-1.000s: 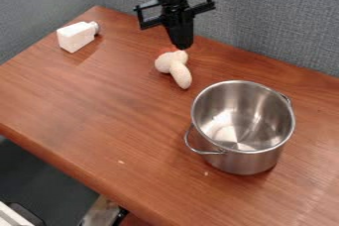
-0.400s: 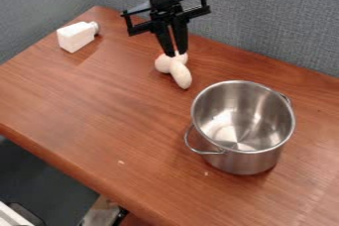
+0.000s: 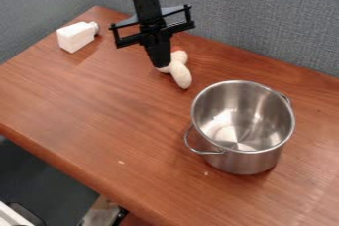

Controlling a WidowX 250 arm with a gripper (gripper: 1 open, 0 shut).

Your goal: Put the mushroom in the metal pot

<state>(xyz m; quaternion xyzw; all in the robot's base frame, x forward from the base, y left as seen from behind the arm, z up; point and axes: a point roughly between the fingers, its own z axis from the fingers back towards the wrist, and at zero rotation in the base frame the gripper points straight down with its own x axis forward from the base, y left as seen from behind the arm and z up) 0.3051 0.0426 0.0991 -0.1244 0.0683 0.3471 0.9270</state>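
The small cream-stemmed toy mushroom [image 3: 176, 70] is seen lying on its side on the brown wooden counter [image 3: 93, 101], up and left of the shiny stainless-steel cylindrical pot [image 3: 243, 127]. The black gripper [image 3: 157, 59] is pointed down at the mushroom's left end, its fingers drawn together, nothing visibly held. A white rectangular block [image 3: 77, 37] is placed at upper left.

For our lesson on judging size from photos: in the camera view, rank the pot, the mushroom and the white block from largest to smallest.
1. Pot, clearly largest.
2. and 3. White block and mushroom look alike; the mushroom is partly hidden, so unranked.
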